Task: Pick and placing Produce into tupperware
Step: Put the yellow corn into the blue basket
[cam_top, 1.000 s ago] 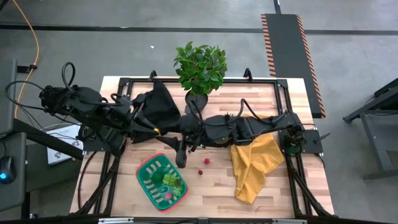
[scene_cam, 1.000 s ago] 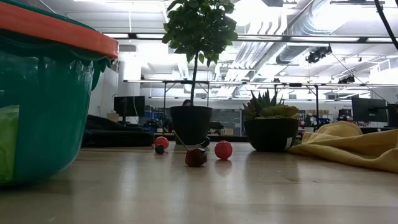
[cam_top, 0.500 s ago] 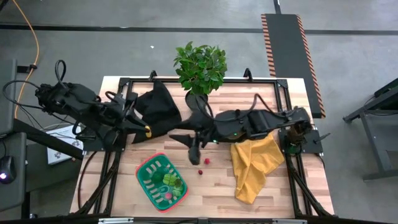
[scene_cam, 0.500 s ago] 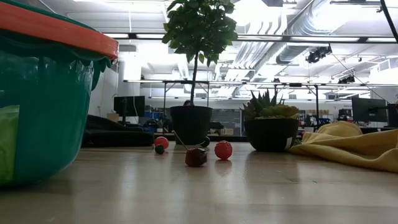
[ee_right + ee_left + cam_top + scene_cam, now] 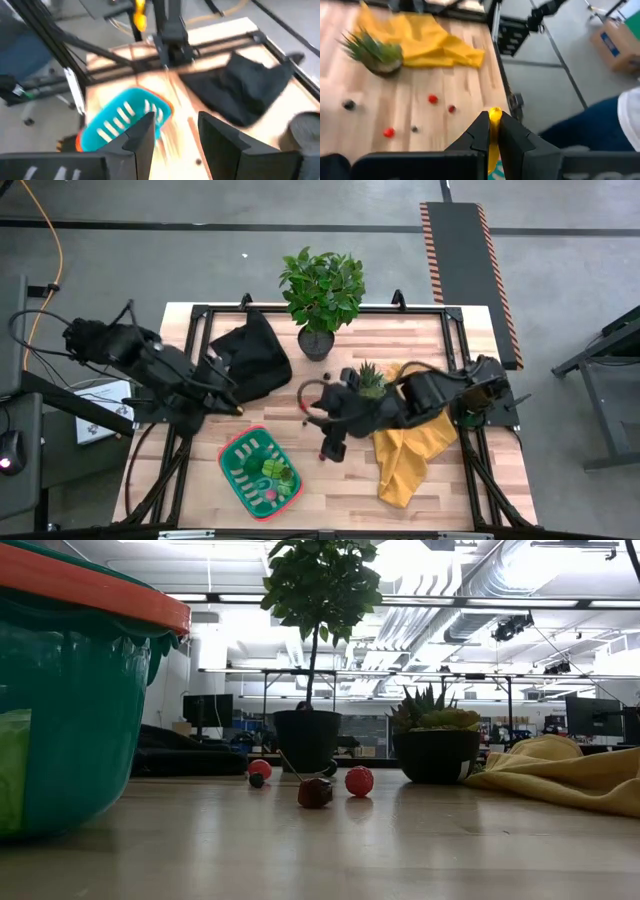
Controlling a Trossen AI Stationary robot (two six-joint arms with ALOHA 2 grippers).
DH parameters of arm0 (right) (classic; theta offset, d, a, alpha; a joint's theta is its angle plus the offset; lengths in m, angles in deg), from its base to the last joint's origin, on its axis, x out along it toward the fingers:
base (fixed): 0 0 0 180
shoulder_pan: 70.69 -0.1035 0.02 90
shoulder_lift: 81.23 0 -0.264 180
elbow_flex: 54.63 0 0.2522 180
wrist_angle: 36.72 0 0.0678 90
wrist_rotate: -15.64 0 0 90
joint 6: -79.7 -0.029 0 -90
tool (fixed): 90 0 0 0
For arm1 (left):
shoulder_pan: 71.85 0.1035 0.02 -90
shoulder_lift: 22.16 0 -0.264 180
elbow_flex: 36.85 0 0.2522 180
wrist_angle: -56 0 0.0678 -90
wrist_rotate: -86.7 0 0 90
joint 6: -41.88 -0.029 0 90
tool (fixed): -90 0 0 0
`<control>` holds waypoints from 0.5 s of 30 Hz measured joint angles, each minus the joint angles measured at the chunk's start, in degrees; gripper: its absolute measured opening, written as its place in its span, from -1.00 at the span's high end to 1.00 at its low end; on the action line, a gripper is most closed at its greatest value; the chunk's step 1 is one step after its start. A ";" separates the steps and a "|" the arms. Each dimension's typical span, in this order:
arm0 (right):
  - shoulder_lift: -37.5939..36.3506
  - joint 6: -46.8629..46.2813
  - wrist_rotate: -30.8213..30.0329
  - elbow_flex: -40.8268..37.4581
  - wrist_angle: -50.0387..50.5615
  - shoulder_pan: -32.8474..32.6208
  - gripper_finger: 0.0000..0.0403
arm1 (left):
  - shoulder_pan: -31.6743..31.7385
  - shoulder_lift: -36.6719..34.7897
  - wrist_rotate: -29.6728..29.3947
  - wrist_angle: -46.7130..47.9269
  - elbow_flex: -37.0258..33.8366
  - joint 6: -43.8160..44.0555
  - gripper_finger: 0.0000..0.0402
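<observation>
My left gripper [image 5: 492, 131] clenches a yellow produce piece [image 5: 494, 114], probably banana, beside the tupperware [image 5: 262, 471]. My right jaws, released, hover over loose red produce [image 5: 359, 781] on the desk [image 5: 330, 490]. Risk: rolling pieces escape my closing jaws.

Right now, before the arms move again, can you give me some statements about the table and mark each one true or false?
1. The left end effector grips a yellow produce piece. True.
2. The tupperware is empty. False: green and pink pieces lie inside.
3. The right end effector is shut on a red piece. False: it is open and holds nothing.
4. Red produce pieces lie on the table, outside the tupperware. True.
5. The yellow cloth lies on the left arm's side. False: it lies on the right arm's side.
</observation>
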 joint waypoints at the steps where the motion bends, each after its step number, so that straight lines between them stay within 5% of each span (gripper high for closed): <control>1: 0.00 -1.00 -0.17 -1.14 0.26 -0.27 0.29 | -0.02 0.00 0.58 -0.25 -1.53 0.53 0.92; 15: -0.22 -12.57 0.11 -16.64 -1.88 -3.00 0.29 | -0.04 0.04 11.93 -17.49 -27.41 10.57 0.92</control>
